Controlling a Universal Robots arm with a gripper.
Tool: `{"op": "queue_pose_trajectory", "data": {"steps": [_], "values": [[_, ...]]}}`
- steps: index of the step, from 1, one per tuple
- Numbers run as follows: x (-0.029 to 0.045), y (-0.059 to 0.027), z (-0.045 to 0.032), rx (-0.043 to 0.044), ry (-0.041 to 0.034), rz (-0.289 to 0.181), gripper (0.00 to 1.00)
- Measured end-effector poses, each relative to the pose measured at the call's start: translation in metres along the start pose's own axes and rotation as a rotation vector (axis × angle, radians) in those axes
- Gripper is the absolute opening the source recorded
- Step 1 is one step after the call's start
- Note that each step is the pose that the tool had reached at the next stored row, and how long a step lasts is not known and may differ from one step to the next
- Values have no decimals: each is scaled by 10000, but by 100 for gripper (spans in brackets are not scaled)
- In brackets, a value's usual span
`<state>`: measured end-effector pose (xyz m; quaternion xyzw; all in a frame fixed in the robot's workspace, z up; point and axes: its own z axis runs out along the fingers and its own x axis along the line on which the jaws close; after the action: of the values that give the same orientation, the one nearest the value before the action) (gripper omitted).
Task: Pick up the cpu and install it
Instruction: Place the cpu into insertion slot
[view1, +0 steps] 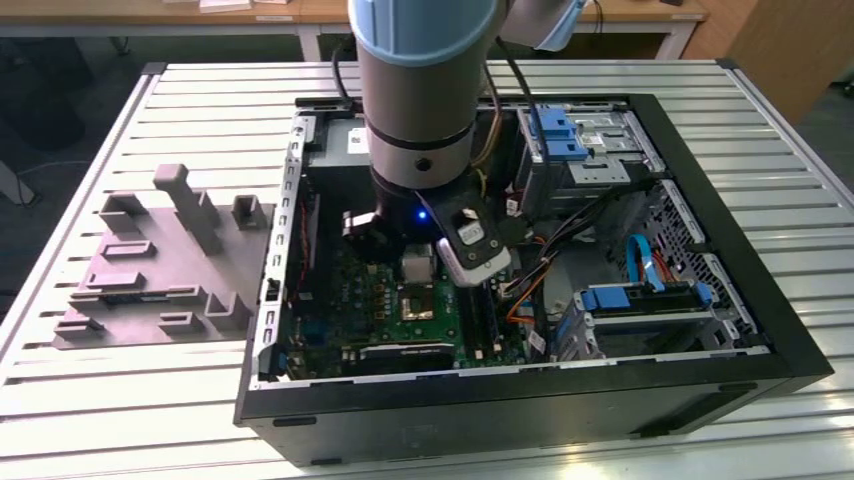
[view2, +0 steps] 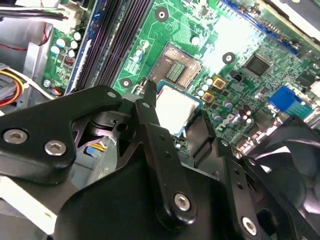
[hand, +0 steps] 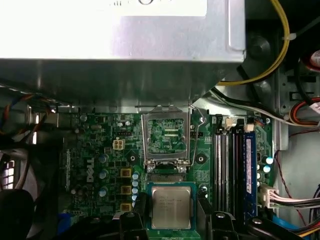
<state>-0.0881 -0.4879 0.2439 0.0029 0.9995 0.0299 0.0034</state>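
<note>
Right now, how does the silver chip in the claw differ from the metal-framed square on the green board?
The cpu is held in the gripper, above the green motherboard; the socket sits fixed on that board. The cpu has a plain silvery top; the socket is a metal frame around an empty, patterned centre. Both are square.

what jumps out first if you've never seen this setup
The big grey arm reaching down into the open computer case dominates the exterior view. In the first wrist view, the silvery cpu sits clamped in the black pincer, close by the open socket on the green motherboard.
</note>
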Motion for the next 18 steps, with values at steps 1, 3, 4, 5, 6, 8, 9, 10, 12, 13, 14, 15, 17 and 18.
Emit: {"op": "queue_pose_trajectory", "data": {"steps": [1, 3, 4, 5, 6, 8, 9, 10, 12, 13, 14, 15, 17, 18], "values": [[0, -7, 7, 17, -1, -1, 48], [-1, -17, 12, 186, -1, -1, 48], [0, -19, 14, 284, -1, -1, 48], [0, -20, 18, 365, -2, -2, 48], [-1, -21, 33, 398, -3, -3, 48], [-1, -23, 68, 399, -3, -4, 48], [0, -25, 88, 400, -3, -4, 48], [0, -27, 106, 400, -3, -3, 48], [1, -32, 141, 399, -3, -1, 48], [1, -33, 159, 400, -2, -1, 48], [1, -35, 177, 400, -3, -2, 48], [1, -36, 196, 400, -3, -3, 48], [1, -42, 232, 400, -3, -3, 48], [1, -45, 249, 399, -3, -3, 48]]}}
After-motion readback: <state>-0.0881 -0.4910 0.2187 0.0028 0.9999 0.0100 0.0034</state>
